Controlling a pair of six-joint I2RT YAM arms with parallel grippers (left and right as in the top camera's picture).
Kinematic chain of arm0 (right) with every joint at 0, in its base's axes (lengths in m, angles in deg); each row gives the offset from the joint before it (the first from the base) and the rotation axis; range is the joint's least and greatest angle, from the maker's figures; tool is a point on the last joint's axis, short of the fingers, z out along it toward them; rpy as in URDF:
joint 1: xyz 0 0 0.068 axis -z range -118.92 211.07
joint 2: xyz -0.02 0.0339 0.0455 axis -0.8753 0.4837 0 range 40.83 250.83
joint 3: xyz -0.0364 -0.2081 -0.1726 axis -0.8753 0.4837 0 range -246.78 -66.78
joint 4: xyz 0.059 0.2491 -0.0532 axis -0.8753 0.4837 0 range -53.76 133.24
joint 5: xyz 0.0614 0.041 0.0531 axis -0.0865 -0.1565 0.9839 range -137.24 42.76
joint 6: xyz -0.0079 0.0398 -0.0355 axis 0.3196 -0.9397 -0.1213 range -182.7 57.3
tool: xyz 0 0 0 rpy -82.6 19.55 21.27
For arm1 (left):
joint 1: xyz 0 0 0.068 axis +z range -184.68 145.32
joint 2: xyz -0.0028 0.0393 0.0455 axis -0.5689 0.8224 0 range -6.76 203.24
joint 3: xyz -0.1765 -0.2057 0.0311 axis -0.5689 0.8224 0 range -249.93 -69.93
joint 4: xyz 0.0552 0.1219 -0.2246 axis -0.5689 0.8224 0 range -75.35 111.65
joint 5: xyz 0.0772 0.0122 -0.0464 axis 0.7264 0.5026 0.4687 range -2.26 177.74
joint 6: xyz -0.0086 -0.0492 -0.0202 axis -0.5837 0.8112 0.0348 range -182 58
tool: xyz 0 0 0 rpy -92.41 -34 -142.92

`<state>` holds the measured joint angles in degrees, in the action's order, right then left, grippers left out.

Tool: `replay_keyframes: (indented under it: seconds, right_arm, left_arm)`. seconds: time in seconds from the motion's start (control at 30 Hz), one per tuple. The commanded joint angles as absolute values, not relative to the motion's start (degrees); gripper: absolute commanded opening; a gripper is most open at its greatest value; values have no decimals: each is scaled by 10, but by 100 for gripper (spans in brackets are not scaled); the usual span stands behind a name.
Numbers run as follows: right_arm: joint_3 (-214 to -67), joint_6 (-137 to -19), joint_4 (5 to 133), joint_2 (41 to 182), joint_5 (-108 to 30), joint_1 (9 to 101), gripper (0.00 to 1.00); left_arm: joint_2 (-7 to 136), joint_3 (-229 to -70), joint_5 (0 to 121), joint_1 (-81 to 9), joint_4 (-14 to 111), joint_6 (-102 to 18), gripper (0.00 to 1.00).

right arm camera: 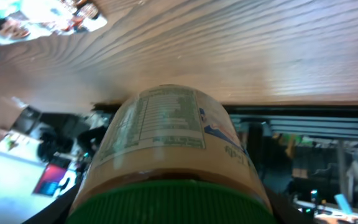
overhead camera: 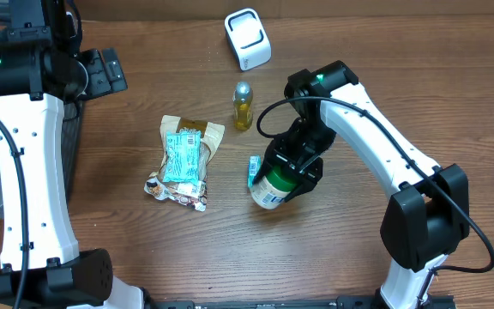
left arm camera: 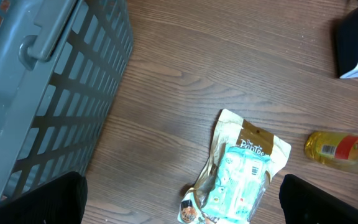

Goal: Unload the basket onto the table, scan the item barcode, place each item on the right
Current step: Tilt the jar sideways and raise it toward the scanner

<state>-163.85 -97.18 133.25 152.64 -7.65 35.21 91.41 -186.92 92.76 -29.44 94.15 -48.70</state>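
- Brown wood makes up the table (overhead camera: pixel 384 69), and a gray basket (left arm camera: pixel 55 81) stands at its left edge.
- The right gripper (overhead camera: pixel 292 167) has its two fingers closed around a jar (overhead camera: pixel 273 187), up by the green lid (right arm camera: pixel 166 202).
- The jar is tipped over on a slant near the middle of the table. I cannot tell if it touches the wood.
- I think it is held this way so its label (right arm camera: pixel 160 118) can be turned to the scanner (overhead camera: pixel 248 39), the white box at the far side.
- The jar is well apart from the scanner, so the scan looks not yet done.
- The label shows rows of tiny print, like a food facts chart. It is too blurry to read, and no barcode shows on this side.
- The left gripper (overhead camera: pixel 105 73) is wide open and holds nothing. It hangs near the basket, maybe just waiting.
- Snack bags (overhead camera: pixel 183 159) lie flat in a pile. One word seems to start with "Prot"; the rest is unclear.
- A yellow bottle (overhead camera: pixel 243 105) with a red label sits between the bags and the scanner. Its writing is too small to read.
- A little blue box (overhead camera: pixel 253 170) lies just beside the jar.
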Motion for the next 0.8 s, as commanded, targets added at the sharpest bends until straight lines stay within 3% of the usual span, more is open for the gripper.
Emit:
replay_keyframes:
  seconds: [0.0, 0.77]
  right_arm:
    - [-1653, -967, 1333, 1508, -9, 353, 4]
    - [-1653, -967, 1333, 1508, 40, 353, 4]
  left_arm:
    - [918, -1870, 930, -298, 941, -490, 100]
    - [918, -1870, 930, -298, 941, -490, 100]
